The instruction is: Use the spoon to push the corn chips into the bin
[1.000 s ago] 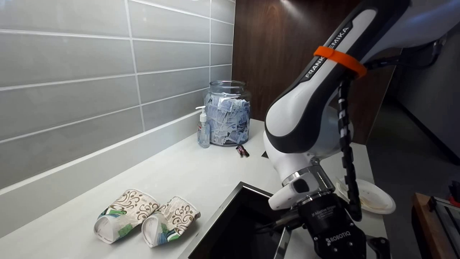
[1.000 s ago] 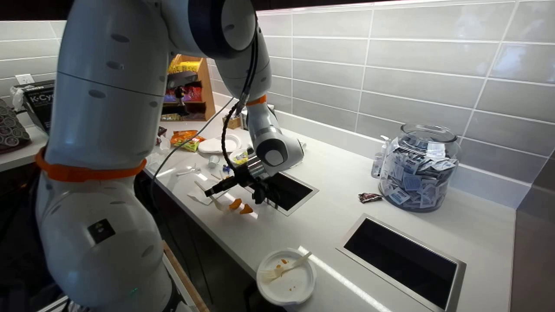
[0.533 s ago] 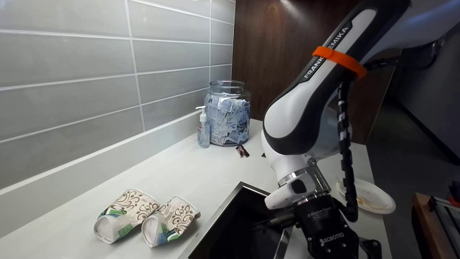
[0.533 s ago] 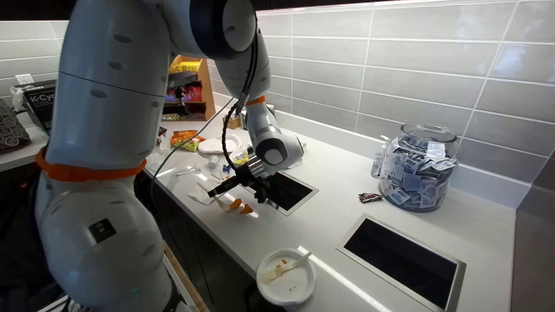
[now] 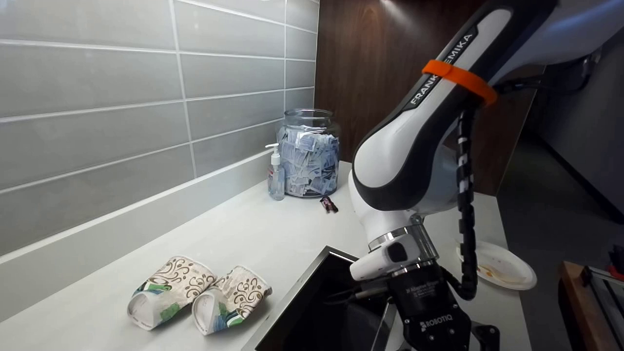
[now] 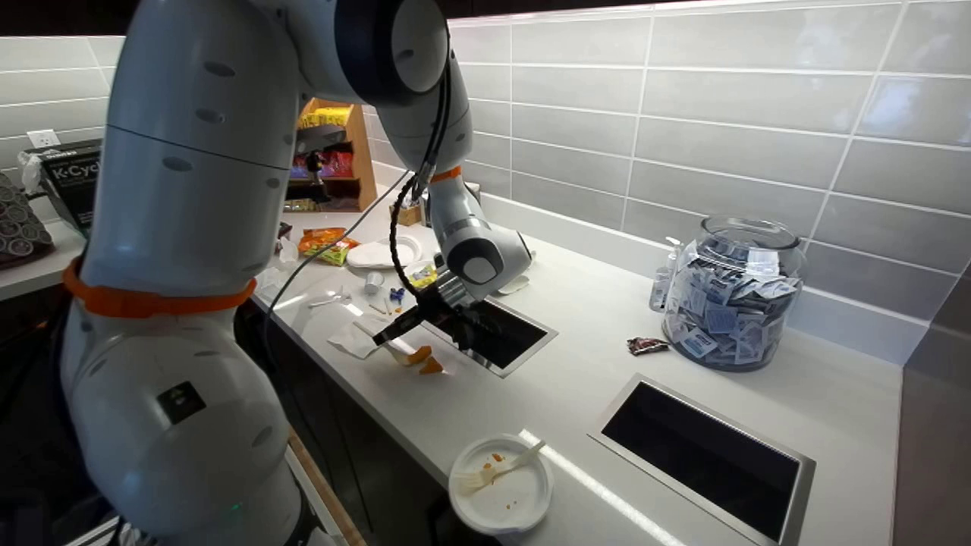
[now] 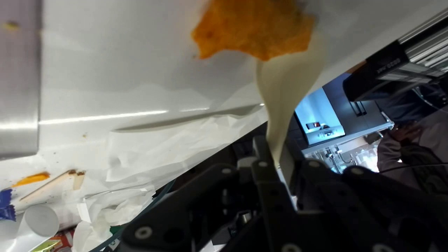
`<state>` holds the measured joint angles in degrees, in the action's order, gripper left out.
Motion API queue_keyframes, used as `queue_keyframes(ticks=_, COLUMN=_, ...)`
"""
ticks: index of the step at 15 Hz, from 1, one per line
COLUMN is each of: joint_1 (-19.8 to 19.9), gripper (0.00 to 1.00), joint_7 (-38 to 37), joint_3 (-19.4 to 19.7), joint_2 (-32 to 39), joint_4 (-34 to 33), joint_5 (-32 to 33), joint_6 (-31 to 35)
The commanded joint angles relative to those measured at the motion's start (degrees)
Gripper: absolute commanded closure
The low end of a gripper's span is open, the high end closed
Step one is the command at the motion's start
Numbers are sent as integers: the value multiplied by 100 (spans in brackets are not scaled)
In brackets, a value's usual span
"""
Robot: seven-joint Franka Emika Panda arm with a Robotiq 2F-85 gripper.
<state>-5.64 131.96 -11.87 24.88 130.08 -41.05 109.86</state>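
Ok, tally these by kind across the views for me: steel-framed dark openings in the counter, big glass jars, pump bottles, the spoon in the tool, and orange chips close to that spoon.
Steel-framed openings: 2
Big glass jar: 1
Pump bottle: 1
Spoon: 1
Orange chips near the spoon: 2
Total: 7

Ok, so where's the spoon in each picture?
In an exterior view: the spoon is a bit left of the middle, by the orange chips.
In an exterior view: the spoon doesn't show, but the bin rim does, at the bottom middle.
In the wrist view: the spoon is right of the middle, in the shut jaws, a chip partly hiding its bowl.
Shared landmark: the bin rim, at the left edge in the wrist view.
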Motion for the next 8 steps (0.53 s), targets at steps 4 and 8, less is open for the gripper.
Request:
queue_keyframes(ticks=4, joint_1=-82, gripper=97, joint_7=20, joint_3=-27, joint_2=74, joint_4=-179, joint_5=246, joint_6=423)
queue_keyframes(ticks=8, joint_1=-49, gripper=97, joint_7=8, joint_3=12, joint_2=88, joint_4=-275, joint_5=401, joint_6=594)
